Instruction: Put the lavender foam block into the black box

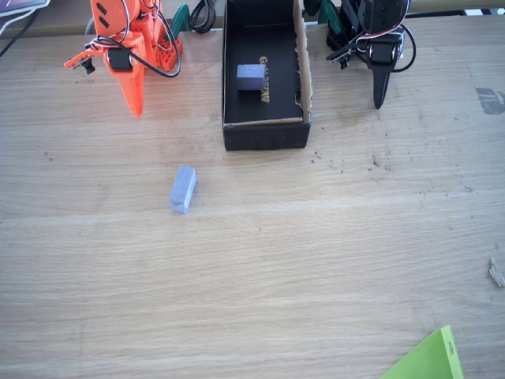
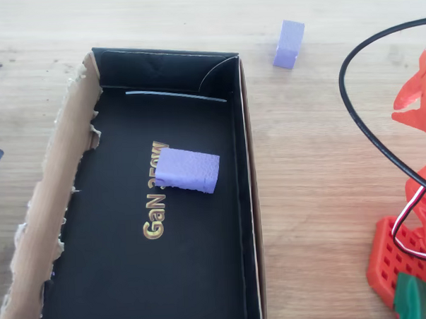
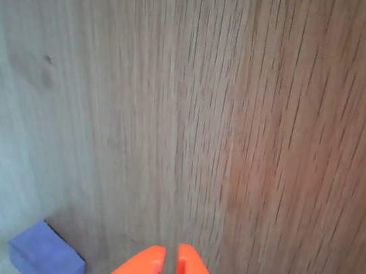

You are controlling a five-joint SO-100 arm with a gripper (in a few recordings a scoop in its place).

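The lavender foam block (image 1: pixel 182 189) lies alone on the bare wooden table (image 1: pixel 316 260), well in front of the black box (image 1: pixel 265 134) and apart from it. The orange gripper (image 1: pixel 136 106) hangs near the table's far edge, tips pointing down, fingers (image 3: pixel 150 272) nearly closed on nothing. In the wrist view the block sits lower left of the fingertips. A shorter lavender block (image 2: pixel 187 169) rests inside the box.

The fixed view looks down from high, opposite the arm, taking in the whole counter (image 1: pixel 260 268). The overhead view sits close above the black box (image 2: pixel 245 165) — shared with the fixed view. The wrist view faces bare wood, near.
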